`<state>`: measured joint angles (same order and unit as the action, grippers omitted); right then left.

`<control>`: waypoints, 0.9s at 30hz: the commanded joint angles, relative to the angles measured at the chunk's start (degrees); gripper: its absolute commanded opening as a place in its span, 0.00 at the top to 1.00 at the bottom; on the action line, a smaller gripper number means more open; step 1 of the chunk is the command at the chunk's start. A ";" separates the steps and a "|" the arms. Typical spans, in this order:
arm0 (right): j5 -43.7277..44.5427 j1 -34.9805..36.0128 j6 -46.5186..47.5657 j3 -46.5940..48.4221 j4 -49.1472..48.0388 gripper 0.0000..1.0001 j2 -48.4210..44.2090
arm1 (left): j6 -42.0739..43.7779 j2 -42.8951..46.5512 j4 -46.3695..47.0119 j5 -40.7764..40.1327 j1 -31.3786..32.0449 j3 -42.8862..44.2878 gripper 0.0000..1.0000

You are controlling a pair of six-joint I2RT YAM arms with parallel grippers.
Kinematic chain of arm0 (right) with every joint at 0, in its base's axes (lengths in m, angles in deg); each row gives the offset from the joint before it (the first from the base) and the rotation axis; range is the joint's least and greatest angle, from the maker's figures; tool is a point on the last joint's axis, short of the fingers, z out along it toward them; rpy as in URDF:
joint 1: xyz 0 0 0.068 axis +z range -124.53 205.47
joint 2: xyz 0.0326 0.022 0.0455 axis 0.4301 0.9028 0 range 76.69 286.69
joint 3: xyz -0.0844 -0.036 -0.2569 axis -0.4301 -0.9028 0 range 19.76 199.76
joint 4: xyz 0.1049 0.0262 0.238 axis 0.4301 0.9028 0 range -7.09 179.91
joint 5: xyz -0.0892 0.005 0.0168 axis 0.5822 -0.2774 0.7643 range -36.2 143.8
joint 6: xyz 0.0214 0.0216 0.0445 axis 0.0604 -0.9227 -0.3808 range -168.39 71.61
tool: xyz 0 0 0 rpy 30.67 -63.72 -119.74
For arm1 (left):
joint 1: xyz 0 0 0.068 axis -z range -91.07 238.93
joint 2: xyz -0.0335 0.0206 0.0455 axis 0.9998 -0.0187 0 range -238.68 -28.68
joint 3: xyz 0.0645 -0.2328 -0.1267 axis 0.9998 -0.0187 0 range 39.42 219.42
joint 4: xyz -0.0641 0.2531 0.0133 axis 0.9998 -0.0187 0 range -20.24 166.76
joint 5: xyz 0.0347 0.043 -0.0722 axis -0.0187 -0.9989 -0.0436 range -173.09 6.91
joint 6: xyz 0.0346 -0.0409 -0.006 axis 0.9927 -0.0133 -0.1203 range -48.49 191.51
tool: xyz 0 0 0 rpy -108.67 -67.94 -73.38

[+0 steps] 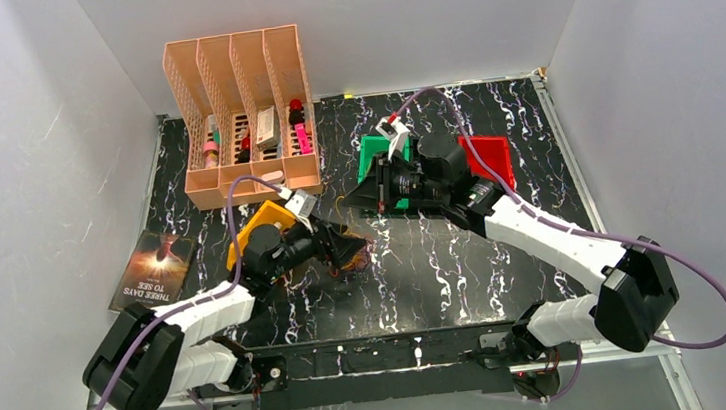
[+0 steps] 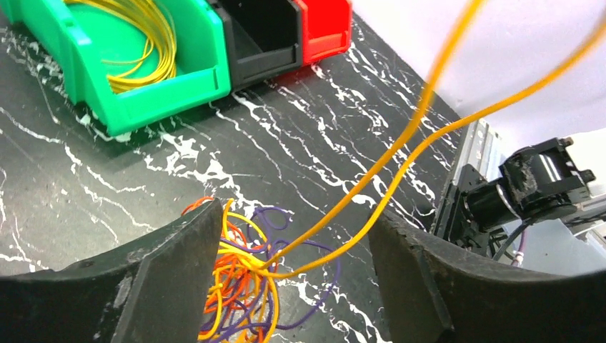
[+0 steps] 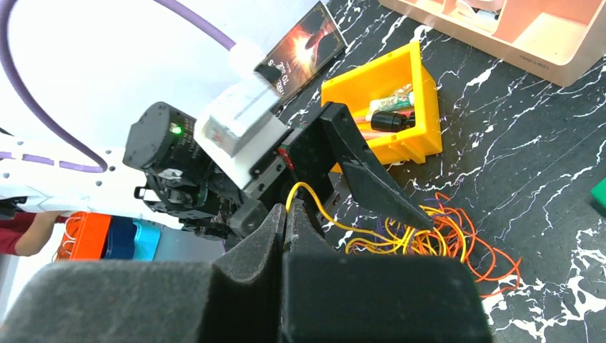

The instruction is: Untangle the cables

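Note:
The cables point(image 2: 239, 286) are a small tangle of orange, yellow and purple wire loops on the black marbled table, also in the right wrist view point(image 3: 443, 236). My left gripper point(image 2: 296, 214) is open, its fingers point(image 2: 171, 279) standing either side of the tangle; in the top view it point(image 1: 346, 247) hovers over the bundle. My right gripper point(image 3: 287, 212) is shut on one yellow wire point(image 2: 400, 153), which runs in a slack curve from the tangle up to it point(image 1: 361, 203). Several yellow wire loops point(image 2: 146, 43) lie in the green bin point(image 2: 179, 86).
A black bin point(image 2: 261, 43) and a red bin point(image 2: 325, 32) stand beside the green one. A yellow bin point(image 3: 386, 107) with small items is behind the left gripper. A peach slotted rack point(image 1: 245, 116) stands at the back left, and a book point(image 1: 156, 268) lies at the left edge.

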<state>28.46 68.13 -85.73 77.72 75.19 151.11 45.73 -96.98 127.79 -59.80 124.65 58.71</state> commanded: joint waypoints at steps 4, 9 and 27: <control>0.41 -0.02 -0.16 1.24 -4.42 1.00 -4.44 | -0.14 -4.19 3.39 -4.29 0.40 -0.51 0.35; 0.61 -0.02 0.67 2.74 -4.00 1.00 -7.19 | -1.28 -8.39 3.38 -4.31 0.49 -0.37 0.38; 10.61 -0.02 13.24 20.60 9.06 1.00 -11.24 | -1.77 -14.86 2.49 -8.16 0.64 -3.52 0.31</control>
<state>35.10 68.15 -76.07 93.50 84.59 141.34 43.33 -111.25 129.08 -66.20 124.96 56.37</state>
